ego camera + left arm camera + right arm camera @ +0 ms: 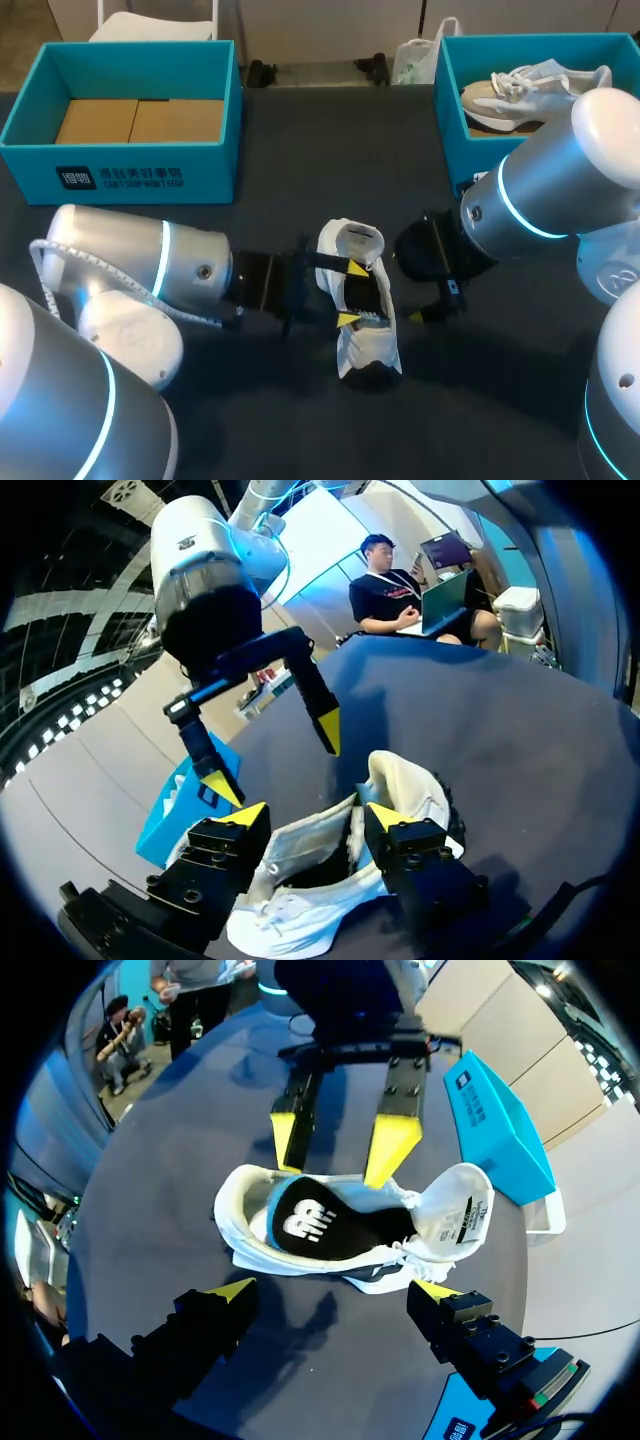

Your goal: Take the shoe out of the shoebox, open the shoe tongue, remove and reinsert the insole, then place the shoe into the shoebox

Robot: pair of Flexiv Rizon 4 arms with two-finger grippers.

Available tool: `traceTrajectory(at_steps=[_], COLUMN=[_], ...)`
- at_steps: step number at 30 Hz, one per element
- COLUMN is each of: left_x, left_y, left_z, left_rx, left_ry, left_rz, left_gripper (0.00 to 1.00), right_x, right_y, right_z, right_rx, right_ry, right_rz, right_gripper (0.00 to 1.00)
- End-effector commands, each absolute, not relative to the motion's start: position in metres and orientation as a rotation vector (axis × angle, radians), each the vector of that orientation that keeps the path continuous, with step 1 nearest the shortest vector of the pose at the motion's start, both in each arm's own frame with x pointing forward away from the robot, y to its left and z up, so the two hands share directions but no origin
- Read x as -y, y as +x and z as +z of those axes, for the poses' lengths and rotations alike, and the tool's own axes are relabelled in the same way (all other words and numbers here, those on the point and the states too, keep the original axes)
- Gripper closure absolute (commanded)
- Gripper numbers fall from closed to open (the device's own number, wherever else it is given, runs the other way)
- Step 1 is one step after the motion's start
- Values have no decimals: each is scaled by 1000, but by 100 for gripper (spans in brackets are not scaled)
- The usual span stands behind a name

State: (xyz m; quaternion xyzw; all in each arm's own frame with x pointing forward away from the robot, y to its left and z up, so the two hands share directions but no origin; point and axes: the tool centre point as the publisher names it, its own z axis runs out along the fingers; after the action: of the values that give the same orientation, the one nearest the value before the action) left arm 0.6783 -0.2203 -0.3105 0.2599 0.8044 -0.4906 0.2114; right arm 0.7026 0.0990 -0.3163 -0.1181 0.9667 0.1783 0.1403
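The shoe (pixel 366 345) lay under my open left gripper (pixel 352 293), ahead of my open right gripper (pixel 333 1292); pinching only the insole (pixel 310 1222) edge seemed wisest.

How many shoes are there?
2. One white shoe lies on the table. The other shoe sits in the blue box at far right; the right arm covers part of it, so another may hide.

The shoe (pixel 372 345) has a white woven cloth upper, soft and slightly rough. Its insole (pixel 320 1225) is black, smooth and matt. The worktop (pixel 300 150) looks dark, matt and cloth-like. The shoebox (pixel 140 170) is matt teal card with a bare brown cardboard floor (pixel 140 120). The left arm (pixel 130 265) and right arm (pixel 560 190) have smooth, glossy silver shells. The left tool (pixel 351 294) is matt black with yellow tips that look like plastic.
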Motion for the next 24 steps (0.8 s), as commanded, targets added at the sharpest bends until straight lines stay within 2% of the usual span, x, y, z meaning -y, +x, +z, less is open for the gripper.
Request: traceTrajectory(at_steps=[1, 3, 6, 7, 8, 14, 17, 24], left_x=[200, 197, 194, 193, 191, 185, 180, 169], left_y=[678, 679, 681, 681, 682, 685, 684, 675], left_z=[-293, -288, -275, -270, -265, -249, -243, -232], left_rx=[-2255, -2266, -2282, -2287, -2297, -2364, -2415, -2498], left_ry=[756, 768, 806, 845, 881, 1037, 1161, 1515], left_rz=[-1355, -1350, -1351, -1337, -1332, -1293, -1258, -1137], left_gripper=[34, 29, 26, 23, 14, 7, 0, 0], right_x=[-99, -99, -99, -99, -99, -99, -99, -99], right_y=[701, 701, 701, 701, 701, 701, 701, 701], right_z=[-316, -316, -316, -316, -316, -316, -316, -316], right_rx=[-2791, -2791, -2791, -2791, -2791, -2791, -2791, -2791], right_ry=[-341, -341, -341, -341, -341, -341, -341, -341], right_rz=[514, 514, 514, 514, 514, 514, 514, 514], right_gripper=[0, 0, 0, 0, 0, 0, 0, 0])
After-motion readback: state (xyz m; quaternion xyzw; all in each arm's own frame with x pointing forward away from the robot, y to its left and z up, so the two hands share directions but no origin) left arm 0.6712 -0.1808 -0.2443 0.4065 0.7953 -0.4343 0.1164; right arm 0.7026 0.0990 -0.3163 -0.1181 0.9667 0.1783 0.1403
